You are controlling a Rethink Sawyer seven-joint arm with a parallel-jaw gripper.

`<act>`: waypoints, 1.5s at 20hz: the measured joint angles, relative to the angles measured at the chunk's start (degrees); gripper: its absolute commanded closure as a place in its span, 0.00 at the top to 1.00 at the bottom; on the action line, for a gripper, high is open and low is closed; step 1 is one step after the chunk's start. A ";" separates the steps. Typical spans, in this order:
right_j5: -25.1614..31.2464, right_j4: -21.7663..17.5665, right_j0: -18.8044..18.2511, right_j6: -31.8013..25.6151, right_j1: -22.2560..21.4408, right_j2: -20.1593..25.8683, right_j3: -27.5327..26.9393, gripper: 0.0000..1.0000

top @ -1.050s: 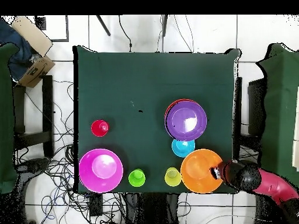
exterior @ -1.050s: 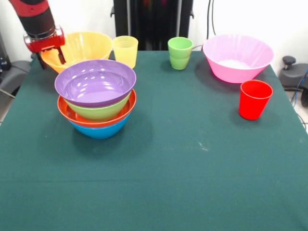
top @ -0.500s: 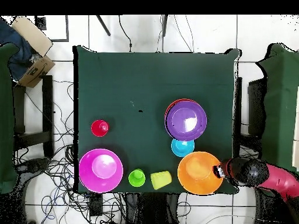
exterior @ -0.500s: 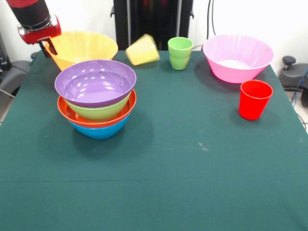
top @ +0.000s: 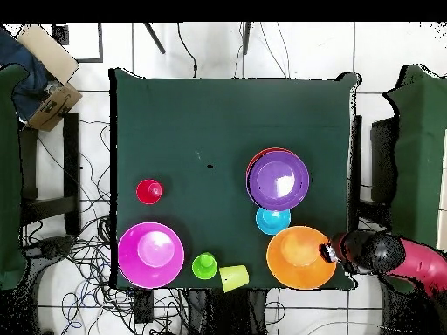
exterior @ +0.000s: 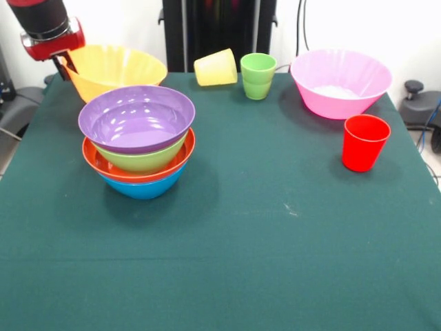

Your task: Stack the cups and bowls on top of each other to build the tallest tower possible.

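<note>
Front and overhead views of a counter (exterior: 275, 241) under a dark green cloth. The pincer (exterior: 63, 63) of the red and black arm (exterior: 45, 24) sits at the rim of the large yellow-orange bowl (exterior: 120, 67), at a counter corner; one finger lies against the bowl's wall, and whether the pincer pinches the rim or merely touches it cannot be told. The overhead view places the pincer (top: 326, 253) at the same bowl's (top: 297, 257) edge.

The tower (exterior: 141, 138) stands just beside that bowl: the purple bowl (exterior: 136, 117) on top, nested in the green bowl (exterior: 141, 161), then the red-orange bowl (exterior: 103, 164), with the big blue bowl (exterior: 143, 187) at the base. From above, the small blue bowl (top: 272, 220) lies between the tower (top: 278, 179) and the yellow-orange bowl; the tower hides it in the front view.

The translucent yellow cup (exterior: 216, 67) lies tipped on its side at the counter's edge, just beside the upright light green cup (exterior: 258, 76); from above, the yellow cup (top: 234, 277) partly overhangs that edge. The large pink bowl (exterior: 341, 83) stands beyond the green cup, and the red cup (exterior: 364, 142) stands upright near it, apart from the other cups.
</note>
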 measured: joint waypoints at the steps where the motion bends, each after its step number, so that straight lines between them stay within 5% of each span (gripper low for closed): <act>1: 0.00 0.00 0.01 0.00 -0.02 0.06 -0.07 0.00; 9: 2.72 0.23 1.23 0.00 -2.24 0.42 -0.86 0.00; 20: 16.41 1.19 7.97 0.00 -7.77 0.44 -4.69 0.00; 30: 17.54 1.18 9.58 0.00 -8.93 0.43 -6.37 0.00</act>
